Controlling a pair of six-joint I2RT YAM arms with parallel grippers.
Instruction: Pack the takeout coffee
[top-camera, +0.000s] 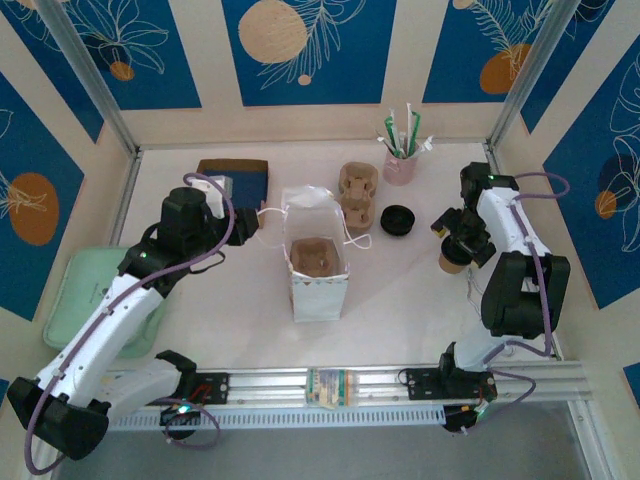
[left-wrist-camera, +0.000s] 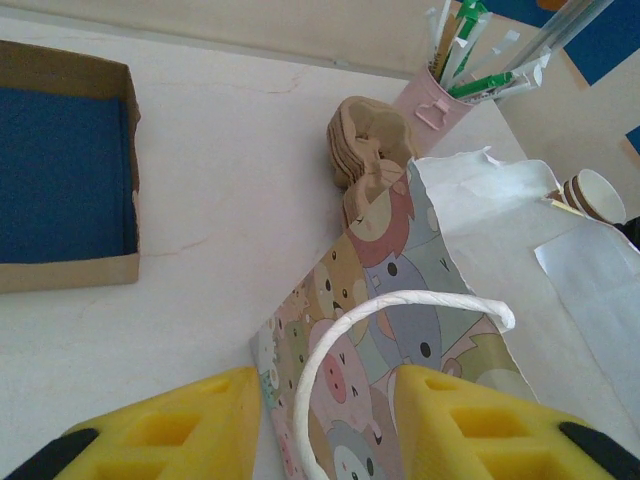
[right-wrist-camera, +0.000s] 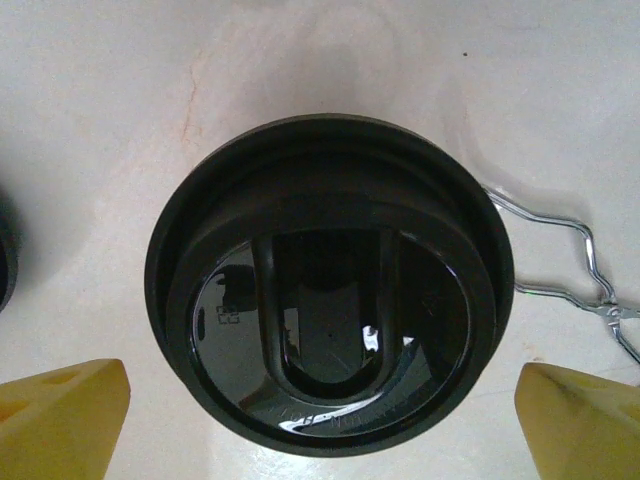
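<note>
Shines glossy black on top of the takeout coffee (right-wrist-camera: 330, 285), with yellow on the fingers (right-wrist-camera: 65, 415) of the right gripper (right-wrist-camera: 322, 400) either side and cream-white table (right-wrist-camera: 300, 60) around, faintly streaked rust. Shows yellow again on the fingers (left-wrist-camera: 170, 430) of the left gripper (left-wrist-camera: 325, 400); just ahead of them, white paper bag (left-wrist-camera: 400, 340) printed with pastel cartoon animals in pink, tan, grey and lilac, its twisted handle (left-wrist-camera: 400, 303) white. Further ahead, tan-brown pulp carriers (left-wrist-camera: 365, 150) and a pale pink holder (left-wrist-camera: 432, 100) of green-and-white straws (left-wrist-camera: 470, 50). Off to that gripper's left, brown cardboard tray (left-wrist-camera: 100, 270) lined deep blue
</note>
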